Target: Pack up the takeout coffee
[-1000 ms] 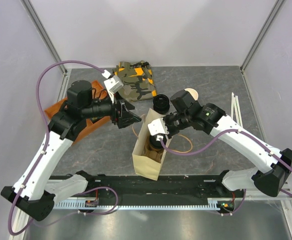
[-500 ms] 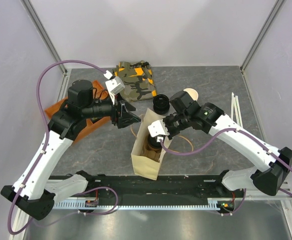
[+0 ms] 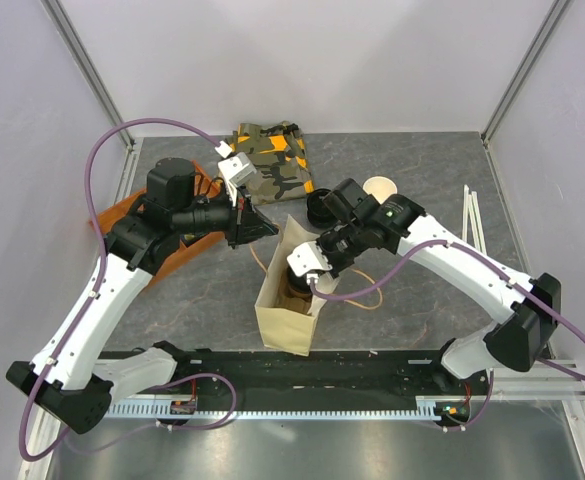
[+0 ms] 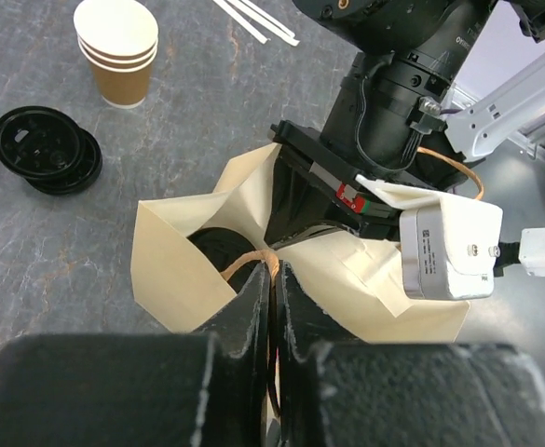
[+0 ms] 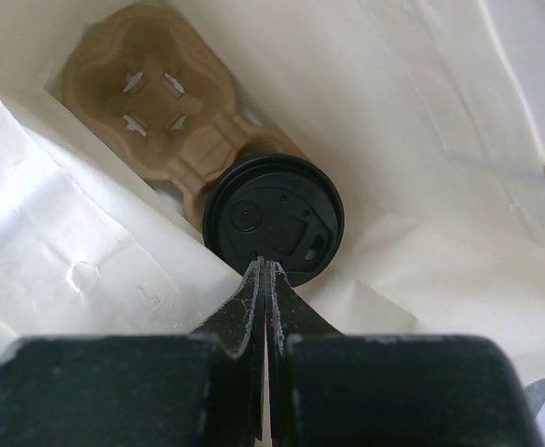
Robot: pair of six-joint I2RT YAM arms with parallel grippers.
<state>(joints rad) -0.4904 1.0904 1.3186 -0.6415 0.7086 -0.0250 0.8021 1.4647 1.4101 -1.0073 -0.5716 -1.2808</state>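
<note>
Right wrist view looks down into the paper bag (image 5: 421, 112), where the takeout coffee (image 5: 274, 219) sits upright, lid up, in a pulp cup carrier (image 5: 146, 88) at the bottom. My right end effector (image 5: 265, 272) is pressed together inside the bag just above that lid. My left end effector (image 4: 274, 270) pinches the bag's brown handle (image 4: 239, 265) at the rim. The bag stands on the worktop (image 3: 422, 180).

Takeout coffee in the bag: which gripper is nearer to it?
Right. The right gripper is inside the paper bag, shut, directly above the takeout coffee at its lid's edge. The left gripper is up at the bag's mouth, pinching its brown handle.
</note>
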